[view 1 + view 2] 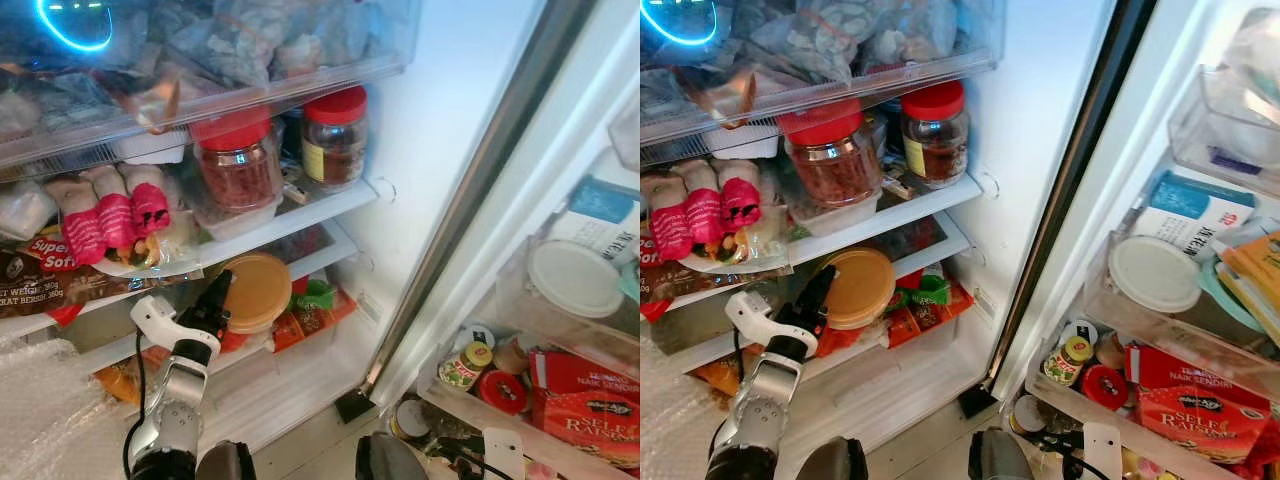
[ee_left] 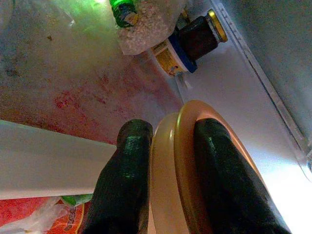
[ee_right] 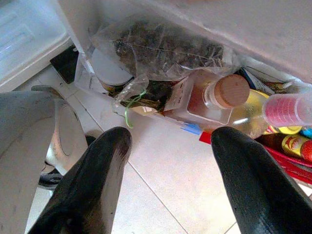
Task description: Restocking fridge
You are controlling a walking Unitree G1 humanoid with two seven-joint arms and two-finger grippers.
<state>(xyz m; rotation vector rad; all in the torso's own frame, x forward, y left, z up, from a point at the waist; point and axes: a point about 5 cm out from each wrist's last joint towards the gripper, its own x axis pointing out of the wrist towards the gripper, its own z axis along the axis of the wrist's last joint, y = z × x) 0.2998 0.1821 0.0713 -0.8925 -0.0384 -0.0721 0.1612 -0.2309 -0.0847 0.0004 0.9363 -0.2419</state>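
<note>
The left gripper (image 1: 222,292) has its fingers (image 2: 124,180) closed across the rim of a tan lidded container (image 1: 256,291), which stands on edge between them over the lower fridge shelf (image 1: 290,365). Gripped only at the rim, the round, smooth tub could pivot or slip onto the orange packets (image 1: 312,318) beyond the fingertips. The right gripper (image 3: 168,161) hangs open, holding nothing.

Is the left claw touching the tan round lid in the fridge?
Touching. The left wrist view shows the left claw with both black fingers pressed against opposite faces of the tan lid's rim, no gap.
</note>
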